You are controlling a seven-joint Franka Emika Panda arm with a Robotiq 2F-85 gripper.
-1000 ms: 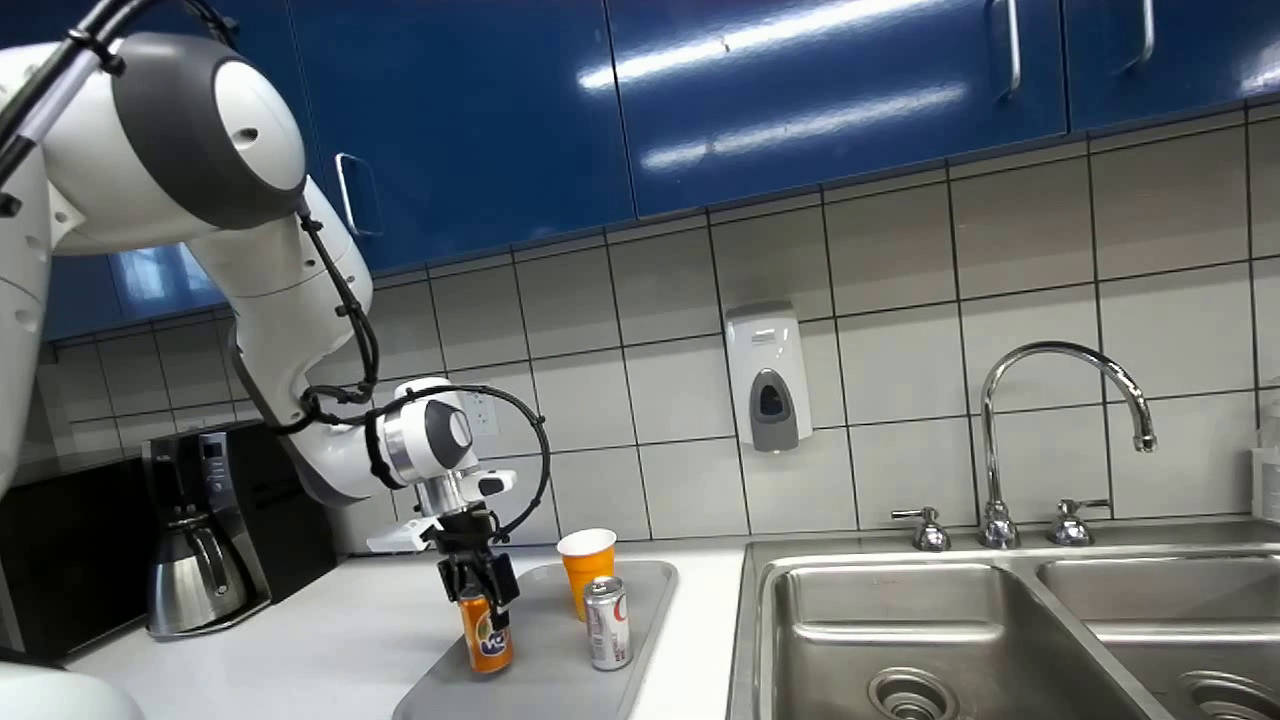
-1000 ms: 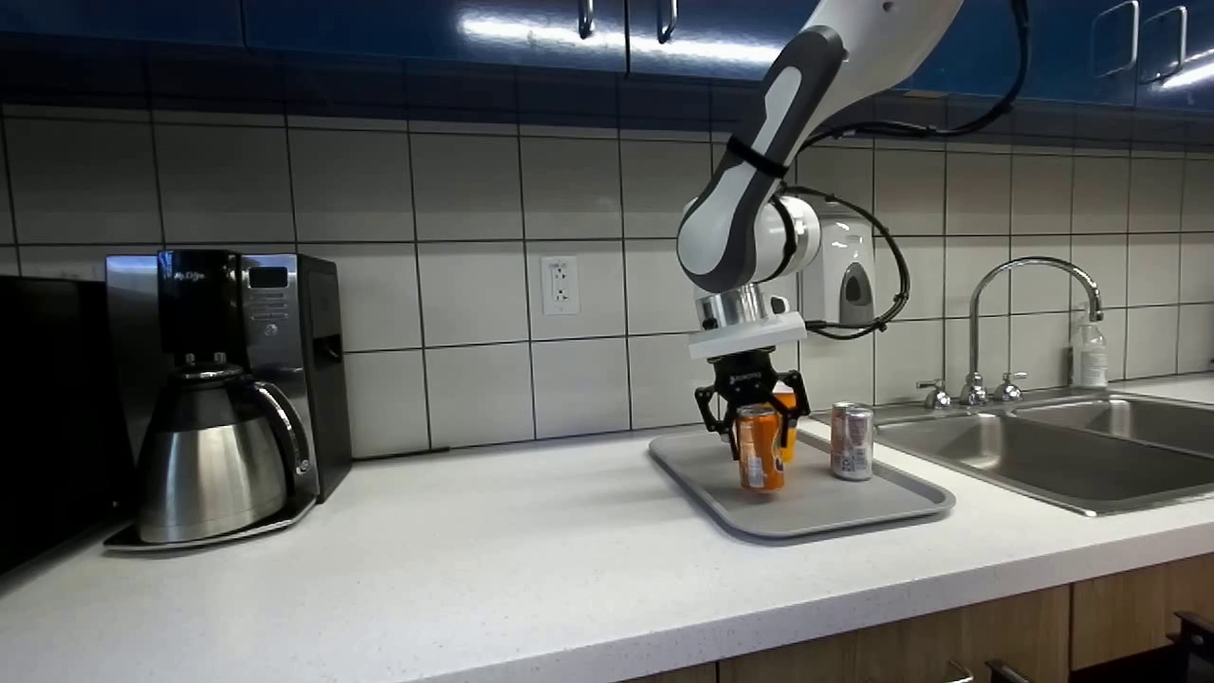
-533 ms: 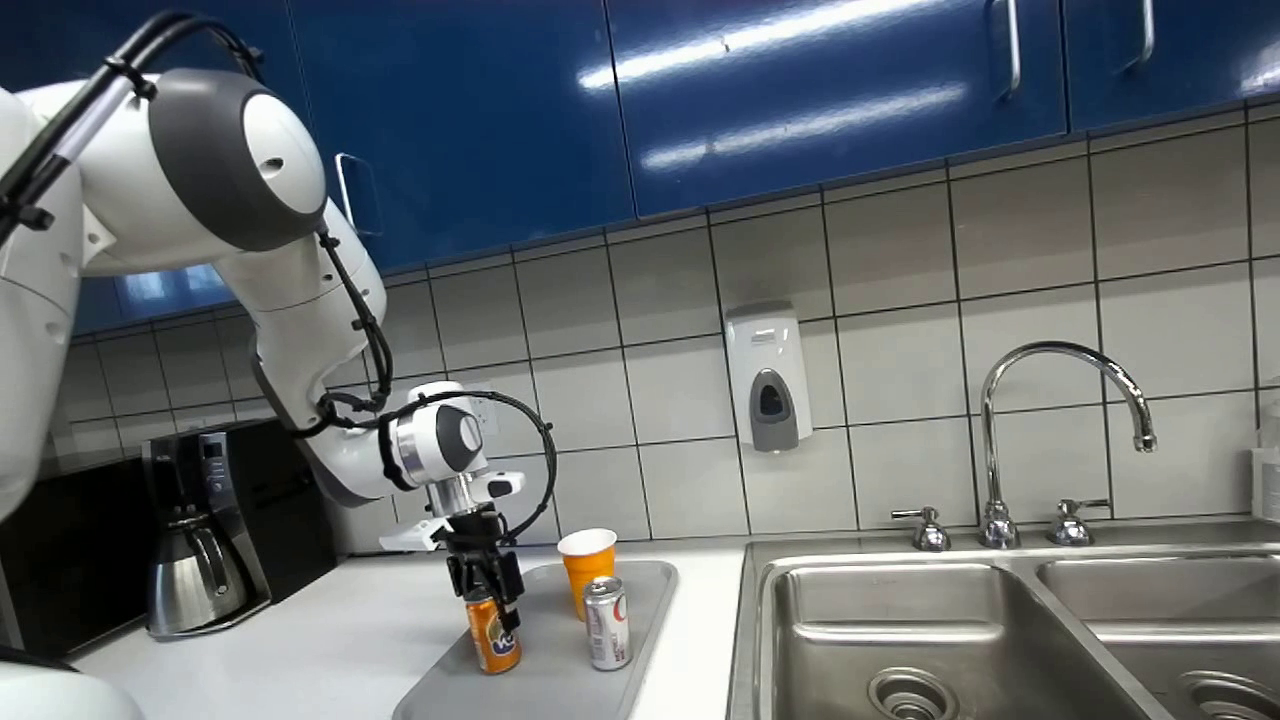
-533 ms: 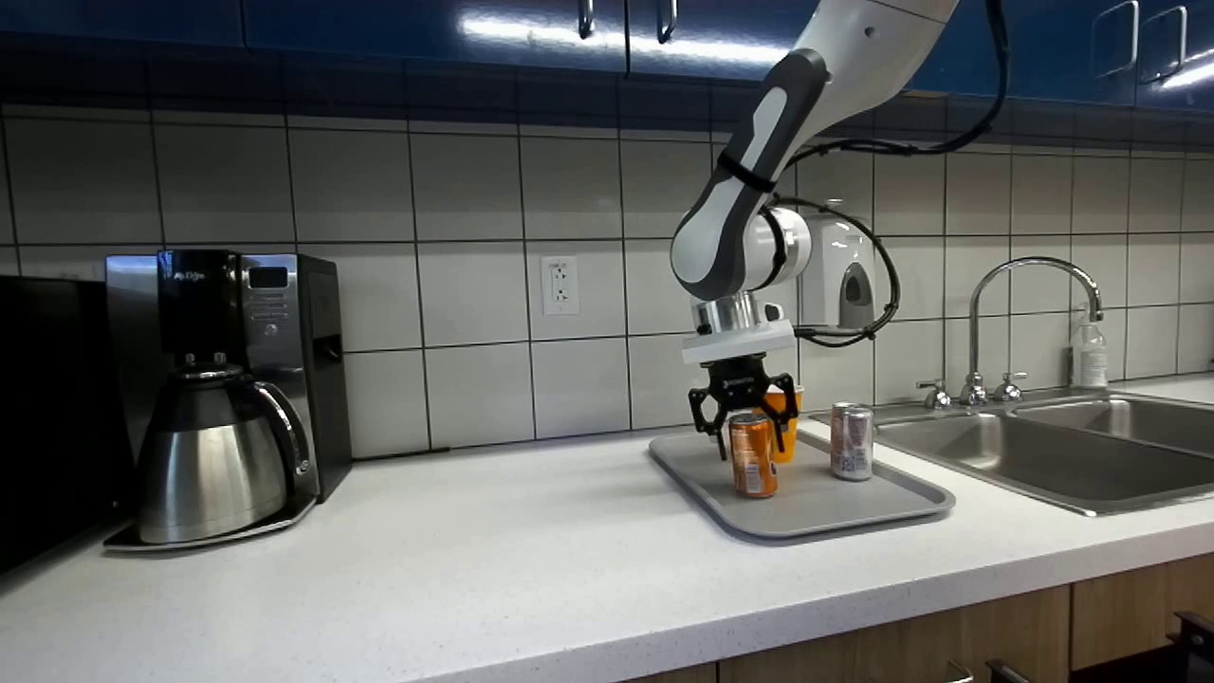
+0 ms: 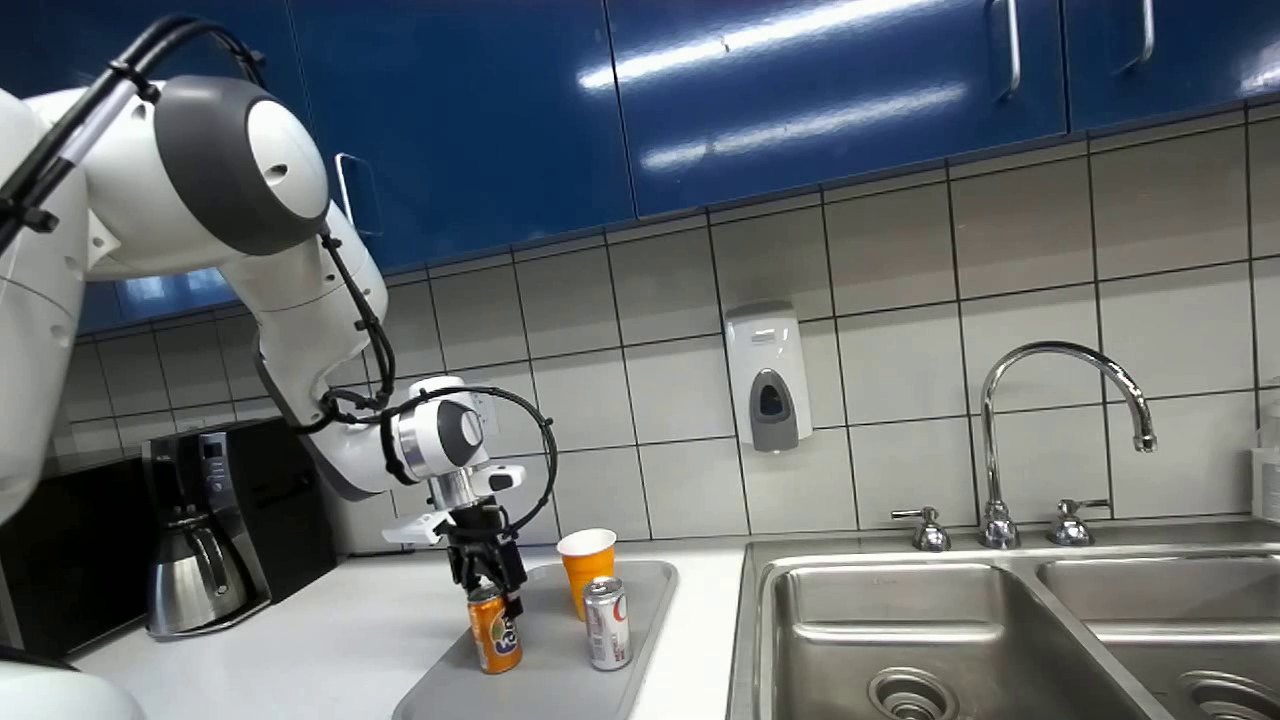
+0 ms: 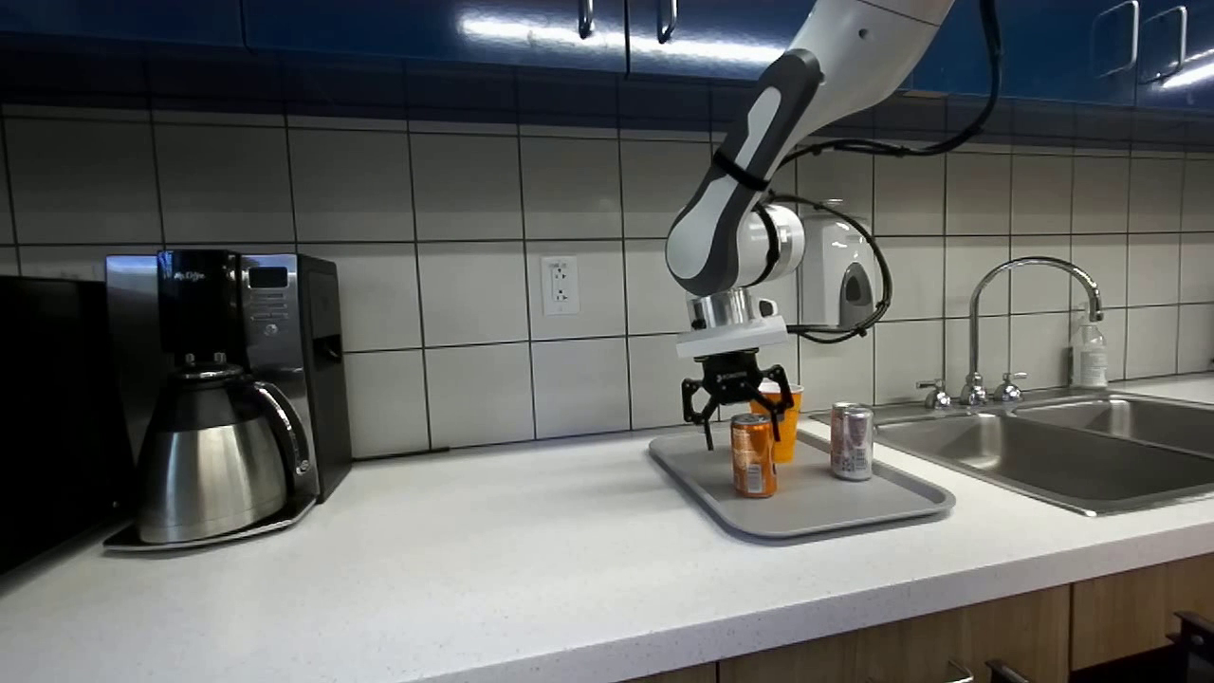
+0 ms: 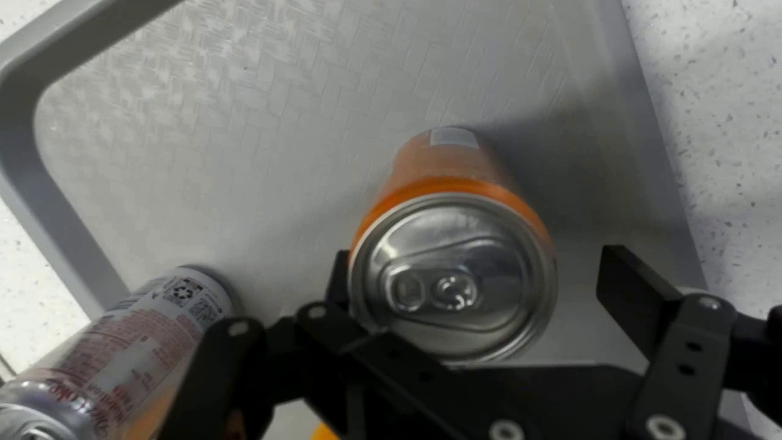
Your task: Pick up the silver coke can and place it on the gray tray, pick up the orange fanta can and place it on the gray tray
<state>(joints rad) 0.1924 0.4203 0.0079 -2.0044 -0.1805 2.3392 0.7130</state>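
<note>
The orange fanta can (image 5: pixel 495 635) stands upright on the gray tray (image 6: pixel 816 517). My gripper (image 7: pixel 476 269) is open around the top of this can. In the wrist view its right finger (image 7: pixel 635 293) is clearly apart from the can, while the left one is close beside the lid; whether it touches, I cannot tell. In an exterior view the fingertips reach down to about the can's upper part (image 6: pixel 754 436). The silver coke can (image 5: pixel 608 630) also stands upright on the tray, toward the sink side; in the wrist view the silver can (image 7: pixel 140 348) is partly behind the gripper.
An orange cup with a white rim (image 5: pixel 587 570) stands on the tray behind the cans, close to the gripper. A steel sink (image 6: pixel 996 455) with a faucet (image 5: pixel 1000 440) lies beside the tray. A coffee maker (image 6: pixel 218 408) stands on the counter.
The gripper has opened and let go of the orange fanta can, which has come down from a slight tilt to stand on the tray. The gripper has then shifted slightly sideways.
</note>
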